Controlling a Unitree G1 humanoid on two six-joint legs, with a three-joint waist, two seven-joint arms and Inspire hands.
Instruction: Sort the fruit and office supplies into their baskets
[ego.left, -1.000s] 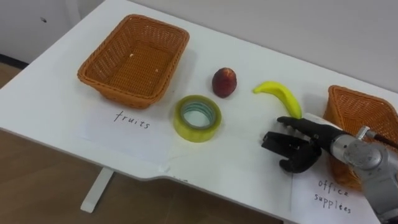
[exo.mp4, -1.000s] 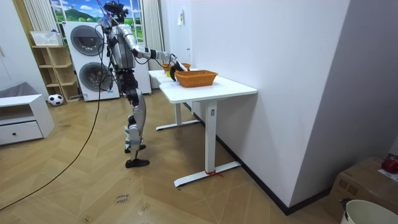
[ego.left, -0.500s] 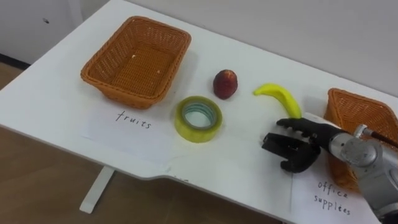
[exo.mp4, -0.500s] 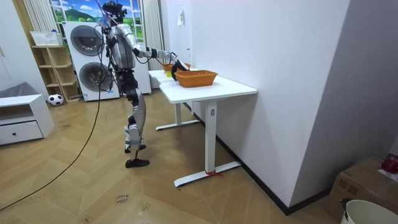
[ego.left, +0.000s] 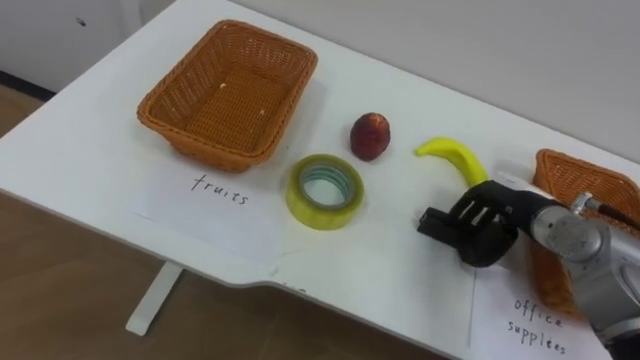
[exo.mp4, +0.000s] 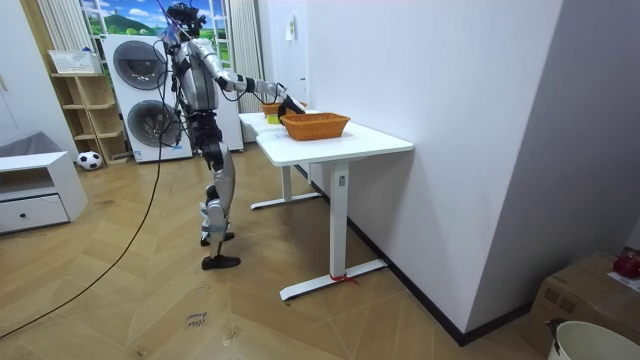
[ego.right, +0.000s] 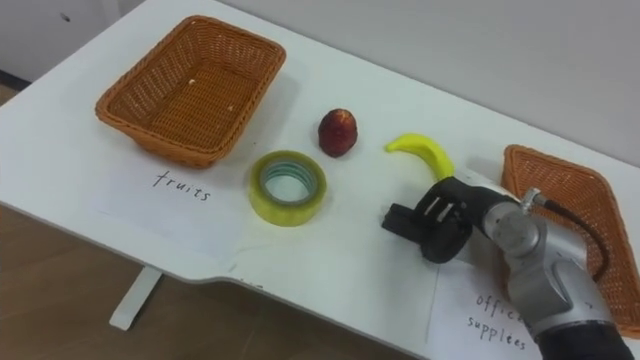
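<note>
The right robot hand (ego.left: 478, 225) hung low over the smooth white desk (ego.left: 90, 150), its fingers curled in and holding nothing. A curved yellow banana (ego.left: 452, 157) lay just beside its knuckles at 11 o'clock. A round red fruit (ego.left: 370, 135) sat further off at 10 o'clock, and a glossy yellow tape ring (ego.left: 325, 214) lay flat at 9 o'clock. None of the three had been sorted. The rectangular woven fruit basket (ego.left: 215, 152) stood well apart at 10 o'clock, and the matching supplies basket (ego.left: 560, 158) sat close by the forearm at 3 o'clock. From here, a closed fist would likely nudge the slick banana rather than grip it, spinning it along the desk unless the fingers opened first. The red fruit looked ready to roll at a light knock. The light wicker of the supplies basket could slide if the forearm brushed its rim. In the room view, the robot stood at the desk's long side with one arm reaching over it.
</note>
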